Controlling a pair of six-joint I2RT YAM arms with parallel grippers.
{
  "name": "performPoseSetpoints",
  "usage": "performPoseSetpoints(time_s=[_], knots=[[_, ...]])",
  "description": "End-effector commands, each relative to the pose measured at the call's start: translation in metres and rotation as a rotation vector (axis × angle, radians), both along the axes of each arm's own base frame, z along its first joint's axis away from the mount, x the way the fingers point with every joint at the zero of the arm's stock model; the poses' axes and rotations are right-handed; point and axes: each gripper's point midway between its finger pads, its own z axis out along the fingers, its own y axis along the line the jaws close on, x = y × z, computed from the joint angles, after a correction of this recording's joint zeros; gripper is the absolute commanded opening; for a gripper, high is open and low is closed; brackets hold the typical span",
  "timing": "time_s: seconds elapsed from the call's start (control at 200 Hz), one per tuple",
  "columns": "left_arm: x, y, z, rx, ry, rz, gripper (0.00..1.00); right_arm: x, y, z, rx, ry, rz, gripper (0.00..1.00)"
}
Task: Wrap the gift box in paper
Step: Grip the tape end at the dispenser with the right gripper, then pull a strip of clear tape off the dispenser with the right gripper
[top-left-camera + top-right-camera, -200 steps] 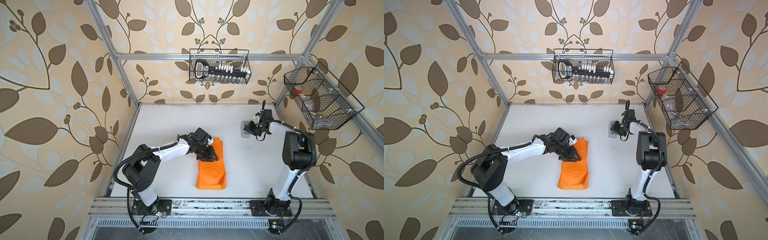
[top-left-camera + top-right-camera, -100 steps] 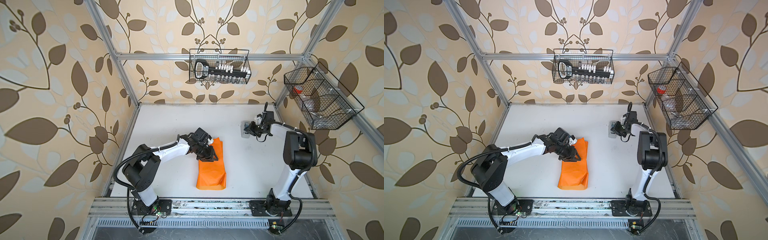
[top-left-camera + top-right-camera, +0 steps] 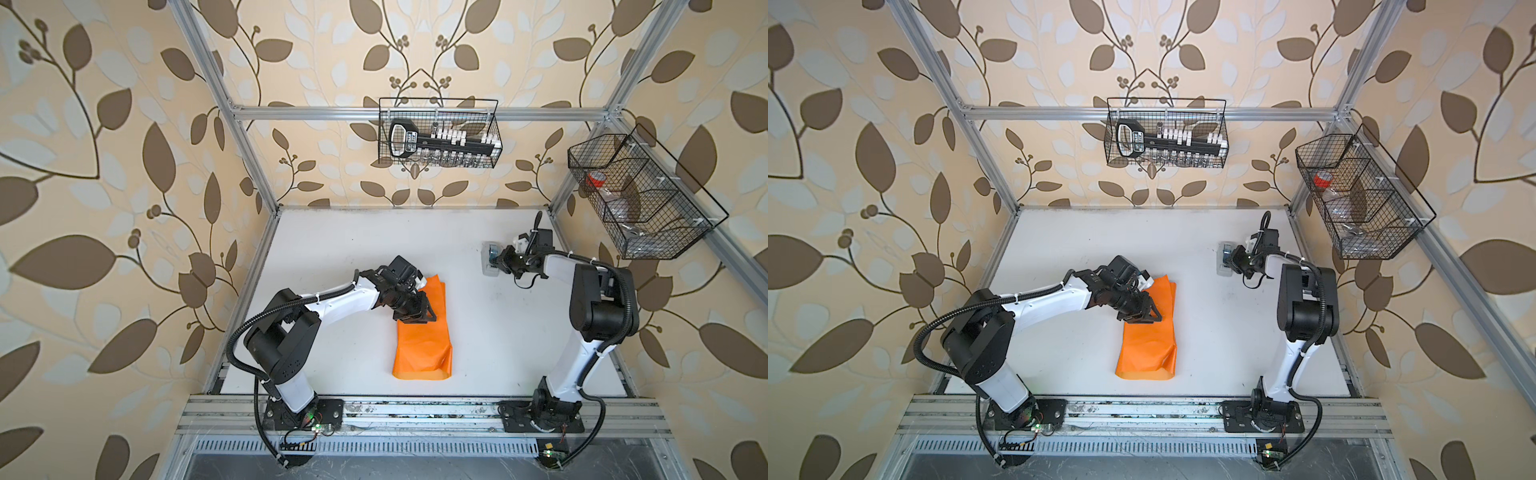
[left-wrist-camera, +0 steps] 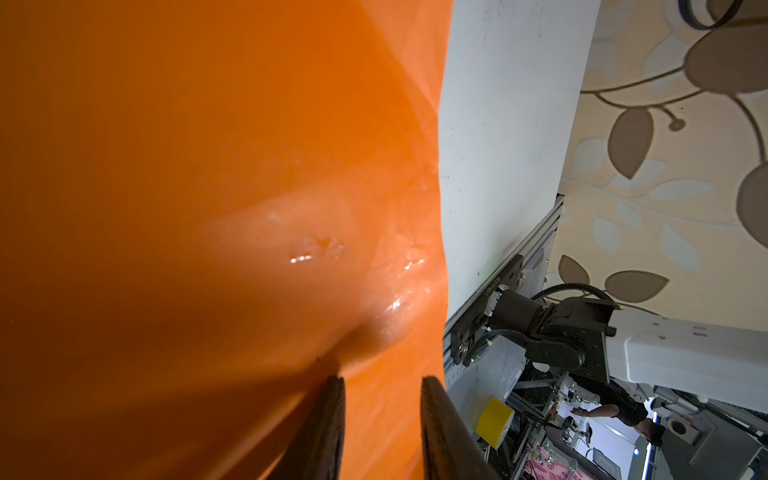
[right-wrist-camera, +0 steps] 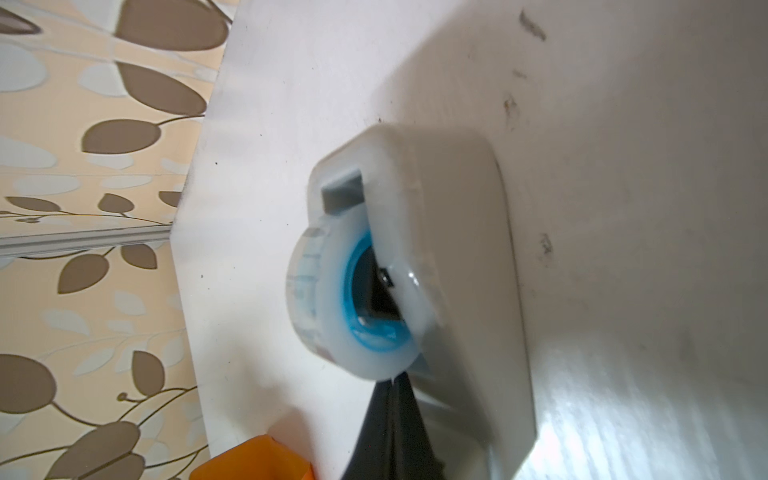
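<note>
From where I stood, the left arm rose from its base at 7 o'clock on the white table (image 3: 353, 249). Its elbow was folded low and its white forearm stretched toward the middle. Its wrist tipped down, so the left gripper (image 3: 419, 316) bore on the far, 12 o'clock end of the large orange sheet of thin glossy wrapping paper (image 3: 424, 349). Close in, the wrist view showed its two black fingers (image 4: 328, 419) standing apart, with paper showing in the gap between them.

The paper lay folded into a long bundle at the table's centre, running from 12 to 6 o'clock. The gift box was hidden from me.

The right arm stood tall from its base at 5 o'clock. Its forearm reached back toward 1 o'clock, and its wrist turned toward 9. The right gripper (image 3: 496, 262) was closed, and its tips came to a point against the rim of the clear tape roll with a blue core (image 5: 320, 291). I could not make out whether a tape end was pinched there. The roll sat in a small translucent plastic tape dispenser (image 3: 488, 272) at about 2 o'clock, well apart from the paper.

A black wire basket (image 3: 384, 129) hung on the wall at 12 o'clock, and another wire basket (image 3: 665, 232) hung on the wall near 2 o'clock. Bare tabletop lay between the two grippers.
</note>
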Motion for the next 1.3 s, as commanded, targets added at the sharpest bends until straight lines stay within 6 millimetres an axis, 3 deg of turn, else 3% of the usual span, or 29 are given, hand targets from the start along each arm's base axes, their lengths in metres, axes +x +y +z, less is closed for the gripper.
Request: performPoseSetpoints(time_s=[0.0, 0.14, 0.335, 0.93, 1.299], knots=[[-0.015, 0.027, -0.033, 0.144, 0.074, 0.032, 0.34, -0.007, 0.01, 0.023, 0.104, -0.02, 0.0, 0.0], [-0.015, 0.027, -0.032, 0.142, 0.072, 0.032, 0.34, -0.006, 0.012, 0.04, 0.149, -0.048, -0.005, 0.0], [-0.015, 0.027, -0.032, 0.141, 0.07, 0.035, 0.34, -0.016, 0.014, 0.042, 0.158, -0.034, -0.008, 0.0], [-0.014, 0.026, -0.03, 0.135, 0.062, 0.034, 0.34, -0.069, 0.018, 0.007, 0.115, 0.045, -0.007, 0.0], [-0.013, 0.025, -0.03, 0.133, 0.06, 0.034, 0.34, -0.082, 0.016, -0.02, 0.086, 0.104, -0.017, 0.0]])
